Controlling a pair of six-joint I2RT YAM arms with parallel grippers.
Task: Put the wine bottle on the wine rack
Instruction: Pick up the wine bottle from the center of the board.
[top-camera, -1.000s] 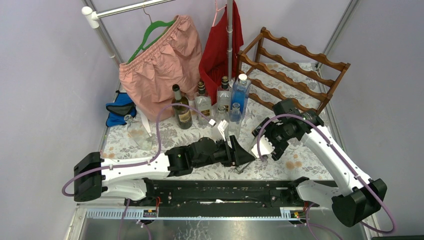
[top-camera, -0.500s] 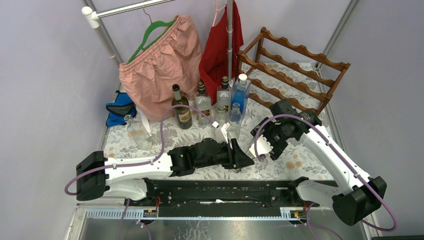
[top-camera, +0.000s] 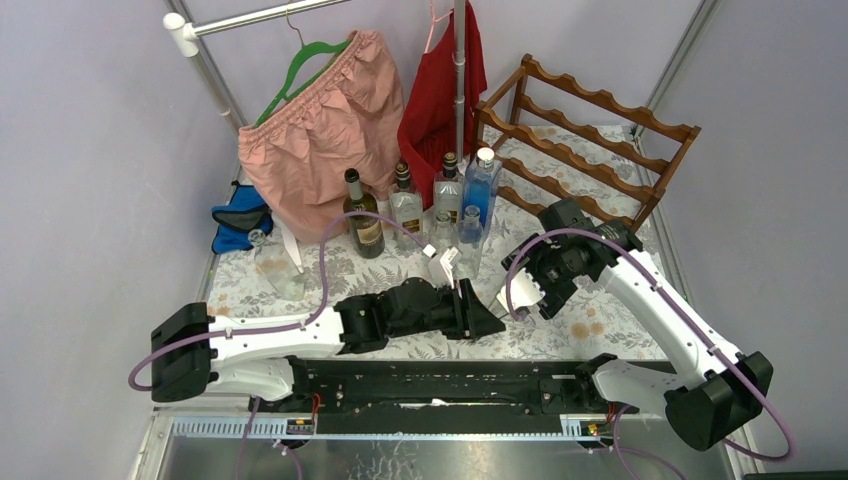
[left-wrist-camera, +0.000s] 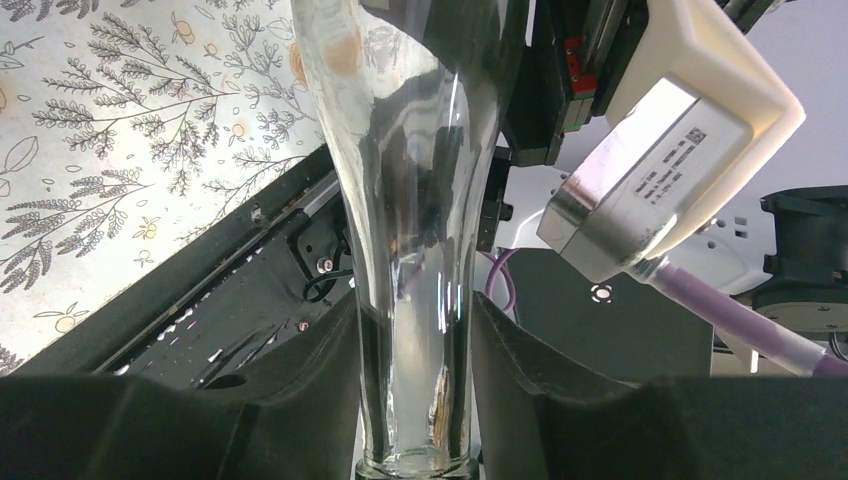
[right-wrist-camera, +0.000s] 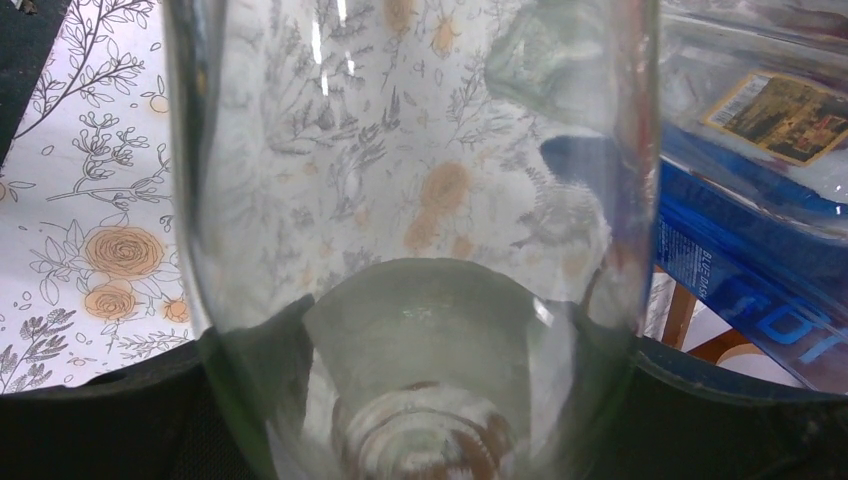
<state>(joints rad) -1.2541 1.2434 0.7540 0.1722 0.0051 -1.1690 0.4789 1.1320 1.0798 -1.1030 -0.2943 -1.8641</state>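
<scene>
— Top external view first: where is the wine bottle (left-wrist-camera: 410, 220)?

— Near the middle of the surface (top-camera: 600, 325), between the two arms. It is clear glass, so it is hard to make out from above. It lies roughly level, with its neck toward the left arm and its base toward the right arm.

— What is the left pincer (left-wrist-camera: 412, 330) doing?

— In the left wrist view it is narrow, with one dark finger against each side of the bottle's neck, close to the mouth. Beyond the fingers the glass widens toward the right arm's white camera housing (left-wrist-camera: 680, 130).

— And the right pincer (right-wrist-camera: 420, 345)?

— In the right wrist view it stands wide and grips the thick body near the base. The dimpled bottom fills the lower frame, and the floral cloth shows through the glass. I cannot tell whether the bottle touches the cloth.

— Where is the wine rack (top-camera: 610, 97)?

— At the far right corner of the surface, behind the right arm and apart from the bottle. It is reddish-brown wood with wavy rails in tiers.

— Anything else?

— A row of upright bottles stands further back: a dark green bottle (top-camera: 365, 215), some clear bottles (top-camera: 406, 205) and a blue bottle (top-camera: 481, 190). Behind them a pink garment (top-camera: 320, 120) on a green hanger (top-camera: 300, 68) hangs from a metal rail (top-camera: 260, 17). A red garment (top-camera: 440, 90) hangs beside it. A blue pouch (top-camera: 240, 222) lies at the left edge.
</scene>
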